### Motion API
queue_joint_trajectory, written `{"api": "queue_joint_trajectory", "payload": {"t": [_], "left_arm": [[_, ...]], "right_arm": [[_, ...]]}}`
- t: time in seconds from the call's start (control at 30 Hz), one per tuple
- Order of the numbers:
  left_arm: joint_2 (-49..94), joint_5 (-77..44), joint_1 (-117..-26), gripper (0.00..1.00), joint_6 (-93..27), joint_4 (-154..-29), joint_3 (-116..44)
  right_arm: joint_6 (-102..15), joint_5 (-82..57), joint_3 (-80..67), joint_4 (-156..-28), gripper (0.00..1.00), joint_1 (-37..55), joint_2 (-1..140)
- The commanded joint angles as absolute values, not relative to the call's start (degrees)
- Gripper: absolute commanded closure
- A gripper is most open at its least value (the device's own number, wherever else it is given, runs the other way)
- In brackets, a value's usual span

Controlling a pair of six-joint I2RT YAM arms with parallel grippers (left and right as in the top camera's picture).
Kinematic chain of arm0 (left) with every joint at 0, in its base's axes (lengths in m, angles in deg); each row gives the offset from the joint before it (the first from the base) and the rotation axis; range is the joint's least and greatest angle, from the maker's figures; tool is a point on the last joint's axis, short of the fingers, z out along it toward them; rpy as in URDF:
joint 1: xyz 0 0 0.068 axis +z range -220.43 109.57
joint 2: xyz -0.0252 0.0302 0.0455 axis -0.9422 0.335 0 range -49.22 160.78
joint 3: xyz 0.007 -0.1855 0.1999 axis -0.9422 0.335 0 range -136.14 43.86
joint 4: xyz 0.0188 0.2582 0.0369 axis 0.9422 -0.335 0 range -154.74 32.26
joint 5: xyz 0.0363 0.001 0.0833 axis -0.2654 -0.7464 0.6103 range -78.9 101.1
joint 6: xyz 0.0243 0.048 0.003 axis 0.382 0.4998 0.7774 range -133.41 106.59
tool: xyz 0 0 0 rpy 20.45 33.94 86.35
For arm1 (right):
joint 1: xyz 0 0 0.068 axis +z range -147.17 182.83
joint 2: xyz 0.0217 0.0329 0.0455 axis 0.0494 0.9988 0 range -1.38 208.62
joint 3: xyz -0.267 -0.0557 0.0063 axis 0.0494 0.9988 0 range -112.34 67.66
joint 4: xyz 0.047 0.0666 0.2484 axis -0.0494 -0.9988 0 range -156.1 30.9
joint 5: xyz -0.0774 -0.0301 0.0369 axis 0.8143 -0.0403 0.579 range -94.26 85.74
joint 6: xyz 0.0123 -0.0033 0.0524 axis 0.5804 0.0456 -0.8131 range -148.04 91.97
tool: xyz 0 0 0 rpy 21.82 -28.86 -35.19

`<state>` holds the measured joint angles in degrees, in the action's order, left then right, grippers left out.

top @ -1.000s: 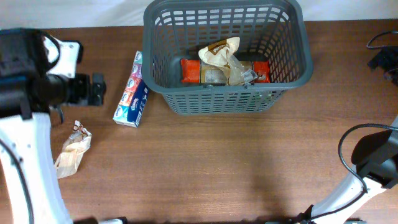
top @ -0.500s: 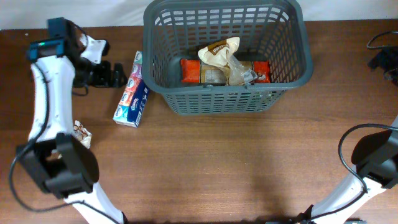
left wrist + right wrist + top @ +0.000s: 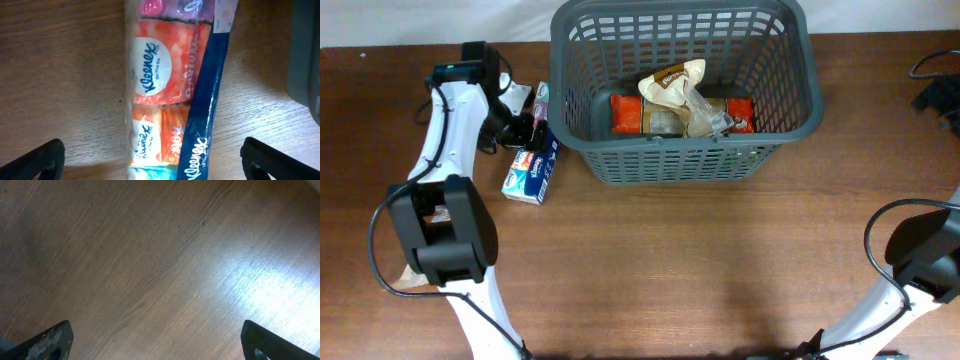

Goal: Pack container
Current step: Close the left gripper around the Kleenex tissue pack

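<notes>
The dark grey basket [image 3: 790,120] stands at the back centre and holds an orange package [image 3: 627,113] and a beige bag [image 3: 675,85]. A long Kleenex tissue pack [image 3: 532,165] lies on the table just left of the basket; it fills the left wrist view [image 3: 172,95]. My left gripper [image 3: 523,128] is open and hovers over the pack's middle, a finger on each side [image 3: 152,162]. The basket wall shows at the right edge [image 3: 307,55]. My right gripper [image 3: 157,340] is open over bare wood; in the overhead view only its arm [image 3: 920,260] shows at the right edge.
A crumpled beige bag [image 3: 412,268] lies at the left, mostly hidden behind my left arm. Black cables [image 3: 932,70] sit at the far right edge. The table is brown wood [image 3: 700,270].
My left arm has swung from the far left toward the basket, and its gripper has moved right to sit over the tissue pack. The right arm has not moved.
</notes>
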<state>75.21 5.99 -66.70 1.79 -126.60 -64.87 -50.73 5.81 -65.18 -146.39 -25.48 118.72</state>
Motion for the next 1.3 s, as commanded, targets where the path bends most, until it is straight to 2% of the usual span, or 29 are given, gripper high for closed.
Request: {"api": "queue_joint_trajectory", "payload": {"t": [0.0, 1.27], "left_arm": [[76.82, 7.5, -67.33, 0.01, 1.0, -126.06, -64.93], [85.74, 6.47, -72.14, 0.0, -0.51, -123.67, -64.93]], "right_arm": [[-51.48, 6.92, -64.65, -146.24, 0.01, -25.7, 118.04], [-51.48, 6.92, -64.65, -146.24, 0.01, -25.7, 118.04]]}}
